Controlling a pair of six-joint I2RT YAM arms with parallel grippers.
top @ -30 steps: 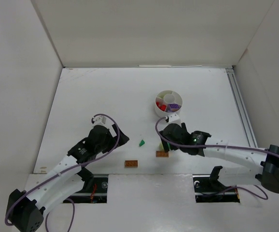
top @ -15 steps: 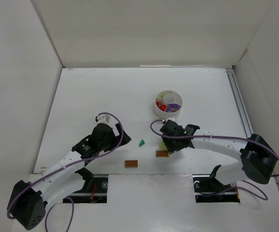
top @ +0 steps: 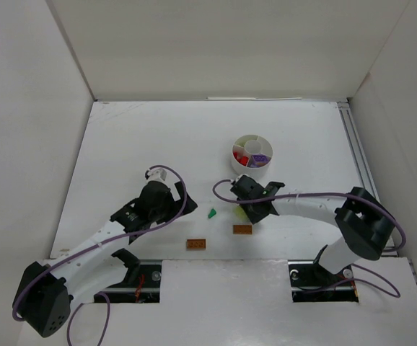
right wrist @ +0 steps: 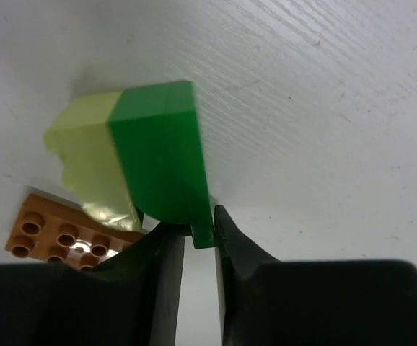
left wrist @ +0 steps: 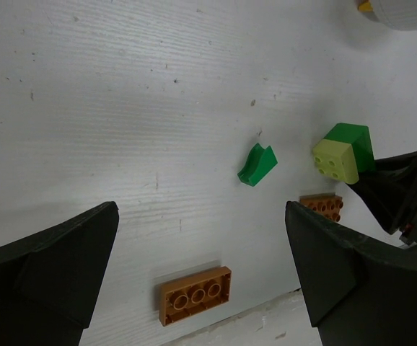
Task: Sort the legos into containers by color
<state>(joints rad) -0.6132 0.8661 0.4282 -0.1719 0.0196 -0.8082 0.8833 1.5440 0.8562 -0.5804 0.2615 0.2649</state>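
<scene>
Two bricks stuck together, a dark green brick point(right wrist: 161, 155) and a yellow-green brick point(right wrist: 86, 158), were in the right gripper point(right wrist: 199, 234), its fingers pinched tight on the green one's lower edge. That pair was near the middle of the worktop point(top: 158, 137), toward its near edge, just beside an orange-brown brick point(right wrist: 57, 234). Over on the left, the left gripper point(left wrist: 201, 245) hung wide open, gripping nothing, above a second orange-brown brick point(left wrist: 195, 295) close to the near edge, a small green sloped piece point(left wrist: 257, 163) just beyond it. The white dish point(top: 239, 167) sat right of centre, toward the far edge, with a red brick point(top: 242, 156) and a purple brick point(top: 260, 155) in its sections.
</scene>
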